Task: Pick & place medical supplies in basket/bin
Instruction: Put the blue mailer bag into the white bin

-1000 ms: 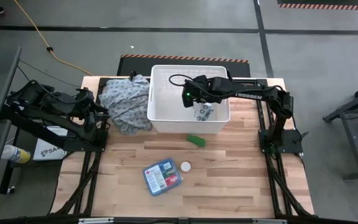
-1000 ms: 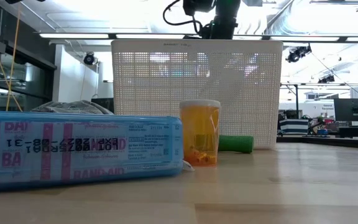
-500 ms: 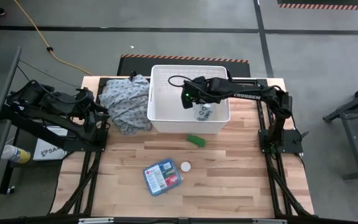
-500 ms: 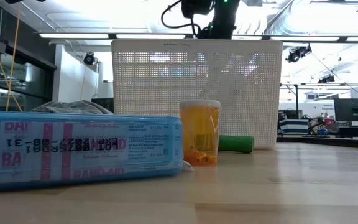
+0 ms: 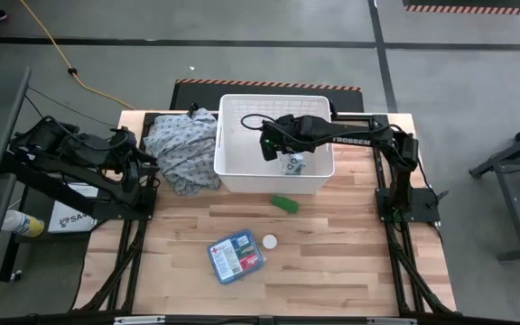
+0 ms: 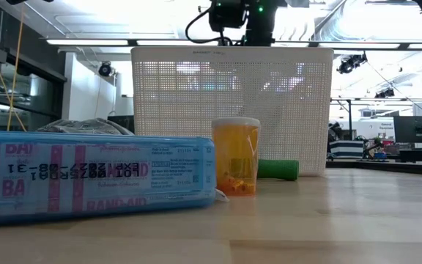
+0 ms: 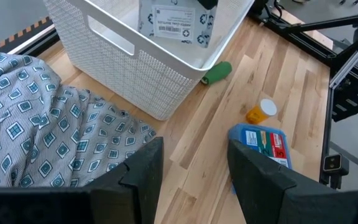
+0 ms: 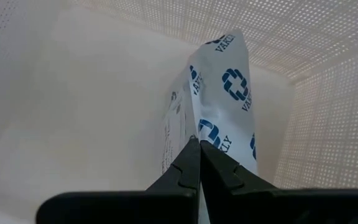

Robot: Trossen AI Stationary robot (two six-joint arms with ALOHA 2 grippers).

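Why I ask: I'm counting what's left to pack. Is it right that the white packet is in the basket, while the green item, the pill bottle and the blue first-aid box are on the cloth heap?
Not quite. The white packet is in the basket, but the green item, pill bottle and blue first-aid box lie on the bare wooden table, apart from the cloth heap, as the high view shows.

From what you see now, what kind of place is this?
Probably a robotics lab or workshop: a wooden table stands on a bare concrete floor, the low view shows ceiling strip lights, and a yellow cable runs across the floor.
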